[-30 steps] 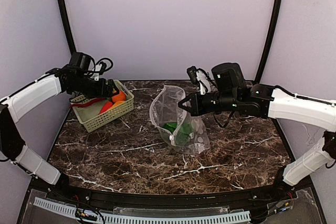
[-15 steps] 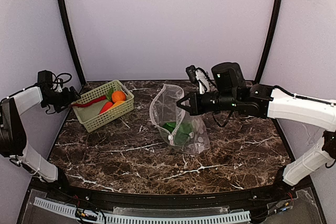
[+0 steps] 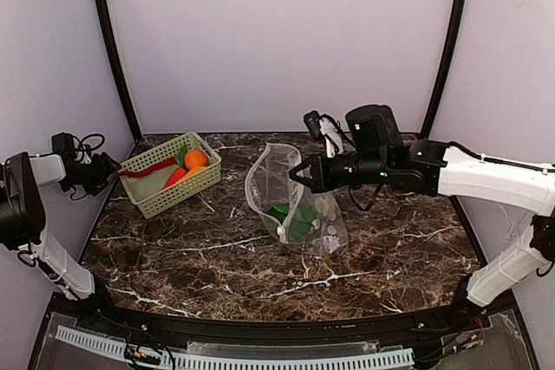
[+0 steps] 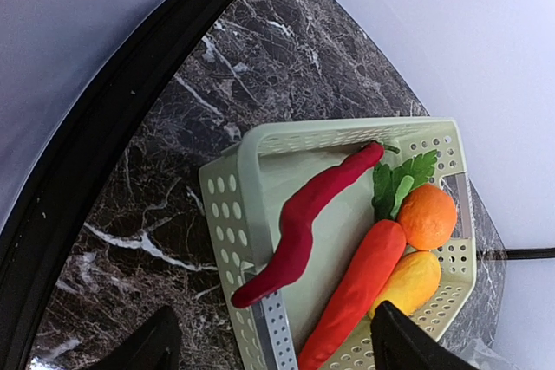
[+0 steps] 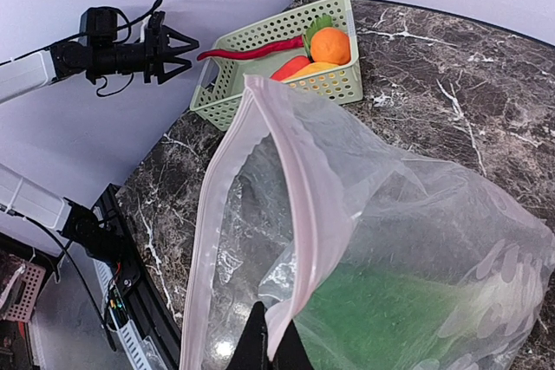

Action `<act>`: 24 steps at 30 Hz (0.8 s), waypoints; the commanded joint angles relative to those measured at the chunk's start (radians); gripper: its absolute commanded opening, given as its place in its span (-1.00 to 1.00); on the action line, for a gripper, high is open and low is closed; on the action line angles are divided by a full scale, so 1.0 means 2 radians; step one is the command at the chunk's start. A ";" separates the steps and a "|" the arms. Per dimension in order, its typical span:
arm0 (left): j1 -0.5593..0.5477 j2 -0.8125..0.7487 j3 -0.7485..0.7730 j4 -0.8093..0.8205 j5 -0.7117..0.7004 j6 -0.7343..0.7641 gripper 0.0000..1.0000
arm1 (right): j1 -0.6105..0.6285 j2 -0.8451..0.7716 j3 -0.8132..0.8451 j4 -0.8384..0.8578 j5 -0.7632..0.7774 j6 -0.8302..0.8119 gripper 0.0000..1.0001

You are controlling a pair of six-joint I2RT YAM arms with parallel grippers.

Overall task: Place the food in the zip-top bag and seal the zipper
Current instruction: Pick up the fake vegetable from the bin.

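Just left of the basket point(image 3: 186, 190) we see the left gripper point(image 3: 111, 171), jaws apart and empty. In the basket we count four foods: one red chili point(image 3: 147, 167), one carrot-shaped piece point(image 3: 175, 177), one orange fruit point(image 3: 196, 159) and one yellow piece point(image 4: 412, 282). Right of the basket, one zip-top bag point(image 3: 325, 227) stands open with green food point(image 3: 299, 223) inside, and the right gripper point(image 3: 297, 172) is clamped on its rim. Everything sits on a dark marble table point(image 3: 390, 249) between lilac walls point(image 3: 277, 41).

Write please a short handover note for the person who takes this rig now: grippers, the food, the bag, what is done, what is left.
Left gripper: open, empty, left of the basket, pointing at it.
Right gripper: shut on the rim of the zip-top bag, holding its mouth open.
Done: green food is in the bag.
Left: chili, orange fruit, orange-red piece and yellow piece lie in the basket; zipper unsealed.
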 commanded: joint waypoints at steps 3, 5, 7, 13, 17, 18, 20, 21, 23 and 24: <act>0.002 0.020 0.009 0.006 0.001 0.000 0.32 | -0.002 0.000 0.002 0.018 -0.002 -0.003 -1.00; 0.002 0.028 0.012 0.011 0.004 -0.003 0.25 | -0.002 0.000 0.004 0.018 -0.002 -0.003 -1.00; 0.002 0.037 0.017 0.011 0.004 -0.004 0.20 | -0.002 0.003 0.005 0.020 -0.005 -0.003 -1.00; 0.002 0.057 0.029 0.012 0.015 -0.005 -0.02 | -0.002 0.011 0.010 0.020 -0.009 -0.003 -1.00; 0.002 0.057 0.030 0.015 0.019 -0.007 -0.20 | -0.002 0.014 0.010 0.020 -0.010 -0.002 -1.00; 0.002 0.056 0.030 0.016 0.022 -0.008 -0.22 | -0.002 0.014 0.010 0.020 -0.011 -0.002 -1.00; 0.001 0.053 0.029 0.018 0.021 -0.010 -0.28 | -0.002 0.015 0.010 0.021 -0.010 -0.002 -1.00; 0.001 0.049 0.028 0.020 0.021 -0.010 -0.34 | -0.002 0.015 0.010 0.020 -0.011 -0.001 -1.00; 0.001 0.044 0.026 0.021 0.018 -0.009 -0.37 | -0.002 0.016 0.010 0.021 -0.011 -0.001 -1.00; 0.001 0.042 0.026 0.021 0.017 -0.009 -0.37 | -0.002 0.016 0.009 0.020 -0.011 -0.001 -1.00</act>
